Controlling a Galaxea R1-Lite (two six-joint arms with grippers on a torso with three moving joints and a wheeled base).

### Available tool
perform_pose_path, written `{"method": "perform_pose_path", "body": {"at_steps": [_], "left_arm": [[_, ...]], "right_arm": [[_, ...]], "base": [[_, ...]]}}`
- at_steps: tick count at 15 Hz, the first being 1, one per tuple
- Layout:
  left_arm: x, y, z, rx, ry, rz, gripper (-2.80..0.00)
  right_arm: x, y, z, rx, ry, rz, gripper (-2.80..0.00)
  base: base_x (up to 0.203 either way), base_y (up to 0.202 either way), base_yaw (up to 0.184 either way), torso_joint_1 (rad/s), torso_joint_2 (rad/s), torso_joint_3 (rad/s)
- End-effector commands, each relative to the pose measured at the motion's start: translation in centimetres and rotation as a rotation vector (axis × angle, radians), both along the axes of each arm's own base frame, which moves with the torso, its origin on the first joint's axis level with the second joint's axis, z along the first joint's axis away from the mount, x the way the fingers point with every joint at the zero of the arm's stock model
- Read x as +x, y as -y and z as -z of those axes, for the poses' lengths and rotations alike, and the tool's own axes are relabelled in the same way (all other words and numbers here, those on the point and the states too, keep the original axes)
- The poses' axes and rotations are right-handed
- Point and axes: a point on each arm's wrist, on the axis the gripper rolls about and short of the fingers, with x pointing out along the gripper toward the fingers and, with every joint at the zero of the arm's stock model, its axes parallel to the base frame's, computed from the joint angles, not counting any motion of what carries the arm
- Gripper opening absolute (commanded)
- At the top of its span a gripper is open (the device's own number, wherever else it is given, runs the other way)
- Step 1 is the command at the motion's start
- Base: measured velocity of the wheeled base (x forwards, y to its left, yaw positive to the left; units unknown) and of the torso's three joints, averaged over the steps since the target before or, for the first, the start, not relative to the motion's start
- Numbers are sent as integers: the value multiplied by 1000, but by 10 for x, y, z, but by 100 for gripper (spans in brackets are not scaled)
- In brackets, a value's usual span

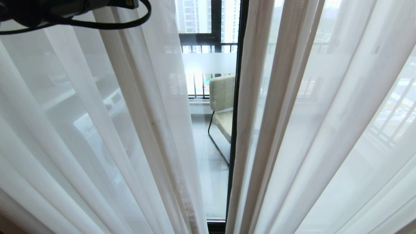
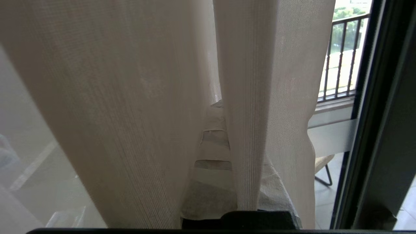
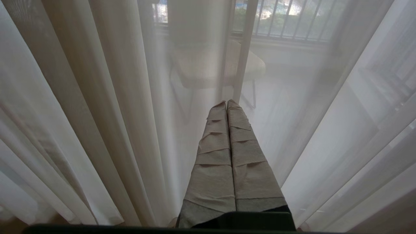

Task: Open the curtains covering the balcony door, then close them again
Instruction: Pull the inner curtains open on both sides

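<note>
We note the sheers (image 1: 107,130) hanging in two panels with their long axis running floor to ceiling, pleats fanning toward us at the bottom in the head view. Between the panels a narrow vertical gap stands open, and through it the door (image 1: 236,97) shows: its black frame upright runs parallel to the pleats, just beside the inner edge of the right-hand panel (image 1: 292,123). A frosted band (image 1: 208,61) crosses the glass level, at right angles to the frame. Beyond the door sit a chair (image 1: 222,94) and a black railing (image 1: 208,48).

Left arm (image 1: 48,9) enters above the left-hand panel, far from the door frame, only its dark body and cable in view there. In its wrist view the left gripper (image 2: 221,130) has its tape-wrapped fingers clenched on a fold of the sheer; the fold drops straight across the fingers (image 2: 211,152) and hides most of them. The door frame (image 2: 373,113) stands close to that fold, upright.

Right gripper (image 3: 227,104) points at the sheer in front of the door, its fingers (image 3: 214,156) pressed flat together and grasping nothing, tips near the fabric; we cannot tell whether they touch it.
</note>
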Motion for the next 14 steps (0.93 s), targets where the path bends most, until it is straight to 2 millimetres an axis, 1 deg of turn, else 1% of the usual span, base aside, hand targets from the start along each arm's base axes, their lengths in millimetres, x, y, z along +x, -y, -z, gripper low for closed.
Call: {"method": "perform_pose_path", "body": {"at_steps": [1, 3, 4, 7, 10, 11, 14], "left_arm": [[-5, -31, -10, -28, 59, -90, -280], [-6, -51, -17, -48, 109, -156, -280], [-12, -62, -20, -55, 122, -189, -280], [-29, -87, -11, -99, 92, -252, -280], [-44, -102, 2, -130, 56, -301, -280], [-46, -106, 4, -131, 51, -318, -280], [-46, -109, 4, -136, 53, -325, -280]], "right_arm": [[0, 0, 0, -1, 1, -1, -280], [0, 0, 0, -1, 1, -1, -280], [0, 0, 0, -1, 1, -1, -280], [0, 0, 0, -1, 1, -1, -280], [0, 0, 0, -1, 1, -1, -280], [0, 0, 0, -1, 1, -1, -280], [0, 0, 0, -1, 1, -1, -280]], "base": [[0, 0, 0, 0, 0, 0], [0, 0, 0, 0, 0, 0], [0, 0, 0, 0, 0, 0], [0, 0, 0, 0, 0, 0], [0, 0, 0, 0, 0, 0], [0, 0, 0, 0, 0, 0], [0, 0, 0, 0, 0, 0]]}}
